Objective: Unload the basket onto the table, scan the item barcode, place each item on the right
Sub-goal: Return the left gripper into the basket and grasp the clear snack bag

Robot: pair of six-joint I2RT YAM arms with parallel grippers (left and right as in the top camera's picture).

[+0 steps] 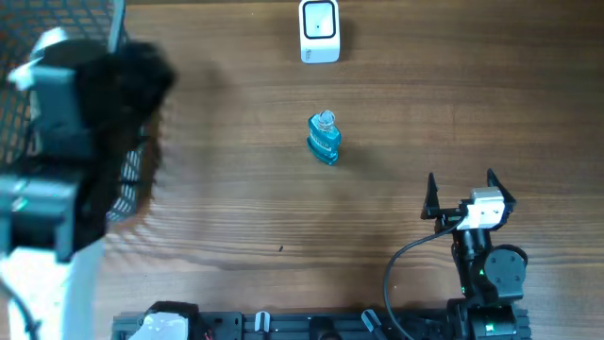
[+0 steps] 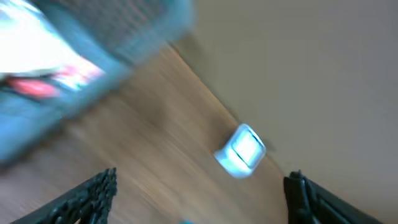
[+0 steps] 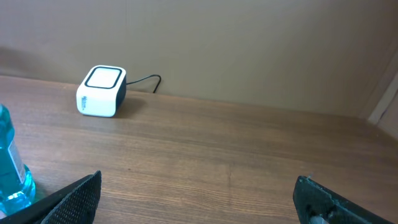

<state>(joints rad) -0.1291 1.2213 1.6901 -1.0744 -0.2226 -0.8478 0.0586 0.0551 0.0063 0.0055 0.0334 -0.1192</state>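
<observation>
The item, a small blue bottle [image 1: 324, 138], stands upright mid-table; its side shows at the left edge of the right wrist view [image 3: 10, 171]. The white barcode scanner [image 1: 320, 31] sits at the far edge, also seen as a white box [image 3: 101, 91] and as a blurred white block [image 2: 241, 151]. My left gripper [image 2: 200, 182] is open with nothing between its fingers [image 2: 94, 193]; its arm is a dark blur at the far left [image 1: 118, 80], well away from the bottle. My right gripper [image 1: 461, 193] stands open and empty, near and to the right of the bottle.
A blue-grey plastic basket [image 1: 134, 179] stands at the left under the left arm; in the left wrist view it is a blurred shape [image 2: 134, 28] with white and red contents. A cable runs from the scanner [image 3: 146, 81] along the back wall.
</observation>
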